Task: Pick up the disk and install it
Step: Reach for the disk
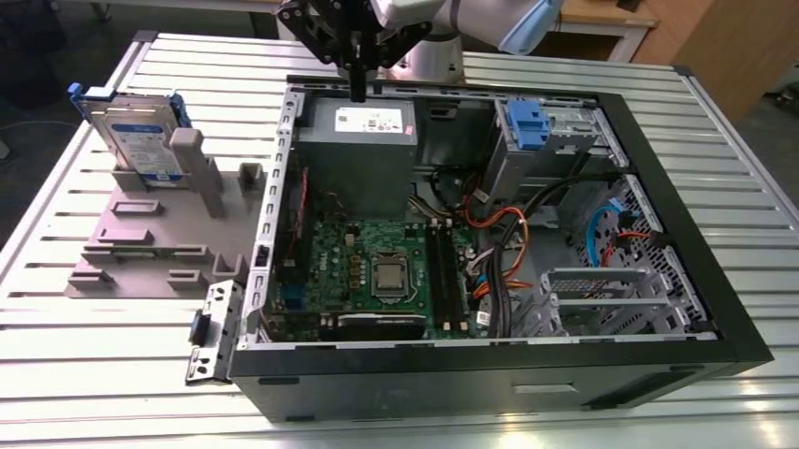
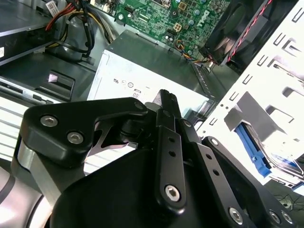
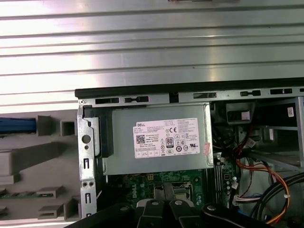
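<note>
The disk (image 1: 133,131), silver with a white-and-blue label and blue side rails, stands upright in a grey holder (image 1: 138,245) on the table, at the exterior view's left of the open computer case (image 1: 500,360). One blue rail of the disk (image 3: 16,126) shows in the first wrist view. My gripper (image 1: 358,92) hangs over the case's far edge, above the grey power-supply box (image 1: 355,140), well apart from the disk. Its black fingers (image 2: 166,99) are shut together with nothing between them, as also seen where the gripper (image 3: 160,207) shows in the first wrist view.
Inside the case lie the green motherboard (image 1: 374,262), orange and black cables (image 1: 500,224), a blue latch piece (image 1: 527,126) and a metal drive cage (image 1: 605,299). The power-supply box (image 3: 156,140) sits under the wrist. Ribbed metal table (image 1: 100,374) surrounds the case.
</note>
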Robot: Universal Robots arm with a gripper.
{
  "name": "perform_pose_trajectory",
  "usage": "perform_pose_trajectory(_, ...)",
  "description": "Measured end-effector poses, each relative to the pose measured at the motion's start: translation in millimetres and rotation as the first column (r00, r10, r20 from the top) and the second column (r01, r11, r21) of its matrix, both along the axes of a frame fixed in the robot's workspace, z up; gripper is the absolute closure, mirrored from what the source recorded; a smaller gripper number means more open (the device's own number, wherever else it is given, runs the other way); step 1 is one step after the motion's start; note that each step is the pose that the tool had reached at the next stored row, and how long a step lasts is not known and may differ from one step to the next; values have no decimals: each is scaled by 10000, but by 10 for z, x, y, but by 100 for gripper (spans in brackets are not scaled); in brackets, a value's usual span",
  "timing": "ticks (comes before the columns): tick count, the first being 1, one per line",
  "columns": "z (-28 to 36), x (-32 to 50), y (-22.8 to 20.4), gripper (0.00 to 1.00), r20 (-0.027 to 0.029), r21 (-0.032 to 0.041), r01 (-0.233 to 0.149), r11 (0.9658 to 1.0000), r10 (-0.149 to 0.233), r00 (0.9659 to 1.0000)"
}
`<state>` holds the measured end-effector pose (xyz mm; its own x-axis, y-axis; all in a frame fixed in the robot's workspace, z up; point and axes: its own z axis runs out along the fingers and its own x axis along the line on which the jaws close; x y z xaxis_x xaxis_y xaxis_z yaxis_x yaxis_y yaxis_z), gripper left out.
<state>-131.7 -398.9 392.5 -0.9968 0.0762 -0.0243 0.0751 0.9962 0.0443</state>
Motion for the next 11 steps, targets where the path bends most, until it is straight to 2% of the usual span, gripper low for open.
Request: perform_pose_trajectory(11,-13,-16,0,89,-52,0,0,10000,0,10000)
